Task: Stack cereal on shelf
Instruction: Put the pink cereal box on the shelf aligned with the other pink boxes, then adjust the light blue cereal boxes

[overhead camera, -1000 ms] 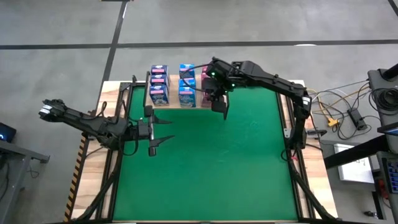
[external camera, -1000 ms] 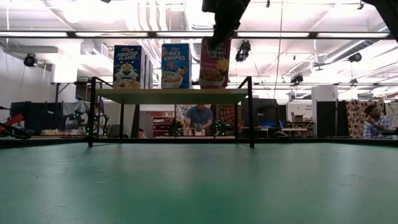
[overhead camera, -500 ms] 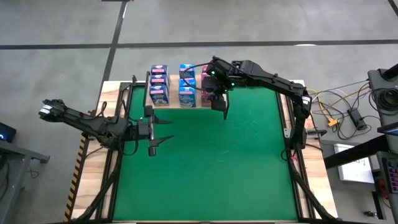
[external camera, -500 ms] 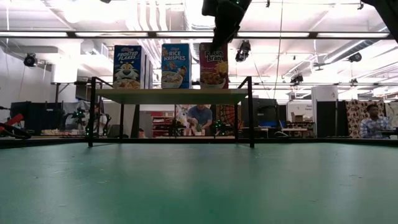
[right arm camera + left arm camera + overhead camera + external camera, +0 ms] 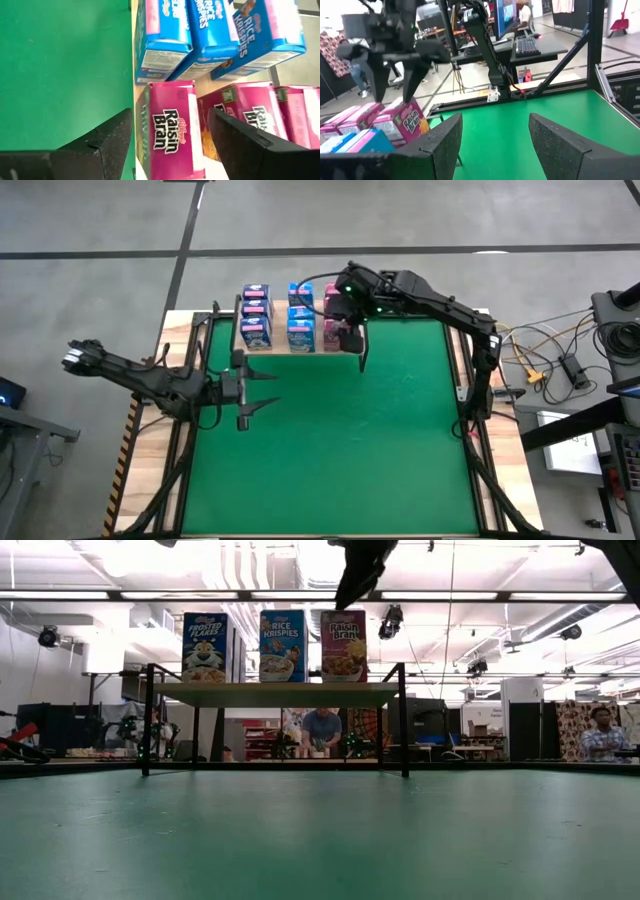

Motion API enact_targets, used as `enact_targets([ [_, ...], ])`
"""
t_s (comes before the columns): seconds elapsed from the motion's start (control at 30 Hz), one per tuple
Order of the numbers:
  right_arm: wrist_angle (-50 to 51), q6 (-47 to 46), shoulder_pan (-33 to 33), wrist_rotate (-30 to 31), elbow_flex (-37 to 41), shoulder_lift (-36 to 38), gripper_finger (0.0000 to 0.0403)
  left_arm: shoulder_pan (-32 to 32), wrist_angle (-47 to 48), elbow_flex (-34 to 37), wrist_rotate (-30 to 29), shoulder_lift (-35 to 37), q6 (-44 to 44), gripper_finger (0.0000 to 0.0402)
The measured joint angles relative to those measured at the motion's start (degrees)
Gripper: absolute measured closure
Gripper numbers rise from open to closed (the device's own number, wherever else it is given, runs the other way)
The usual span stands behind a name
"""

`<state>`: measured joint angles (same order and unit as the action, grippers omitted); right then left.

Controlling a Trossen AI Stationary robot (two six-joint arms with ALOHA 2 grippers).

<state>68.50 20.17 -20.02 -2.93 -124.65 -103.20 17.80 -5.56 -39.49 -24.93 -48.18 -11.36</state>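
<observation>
Jaws are apart on the right gripper [image 5: 349, 332], straddling nothing, directly above the front pink cereal box [image 5: 170, 131] standing upright on the shelf [image 5: 270, 693]. Left gripper [image 5: 262, 390], also spread, waits well away.

My fingers [image 5: 115, 140] look like matt dark plastic. The cereal [image 5: 172, 127] boxes are smooth printed cardboard with a light gloss. The shelf [image 5: 275, 693] is pale wood on thin black metal legs. The mat [image 5: 340, 440] is matt green.
</observation>
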Motion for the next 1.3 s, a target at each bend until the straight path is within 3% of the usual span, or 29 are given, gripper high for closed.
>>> enact_targets([
  [0.33, 2.5, -0.6, 3.6, -0.5, -0.3, 0.9, 0.0175, 0.2, 9.2, -0.1, 0.0, 6.2, 5.1, 0.0189],
  [0.57, 1.8, -0.8, 8.1, -0.5, 0.5, 3.4, 0.0188, 0.6, 9.6, 2.0, 0.0, 9.5, 6.4, 0.0189],
  [0.87, -9.0, -2.3, 14.4, 0.9, 11.8, 8.9, 0.0211, 0.6, 10.3, 4.0, 0.0, 12.5, 8.0, 0.0189],
  [1.1, -25.1, -1.7, 19.2, 14.9, 25.1, 11.3, 0.0256, 0.6, 10.5, 4.0, 0.0, 11.9, 8.1, 0.0189],
  [1.3, -34.5, -1.0, 20.4, 27.2, 31.0, 11.0, 0.0314, 0.6, 10.5, 4.0, 0.0, 11.3, 8.0, 0.0189],
])
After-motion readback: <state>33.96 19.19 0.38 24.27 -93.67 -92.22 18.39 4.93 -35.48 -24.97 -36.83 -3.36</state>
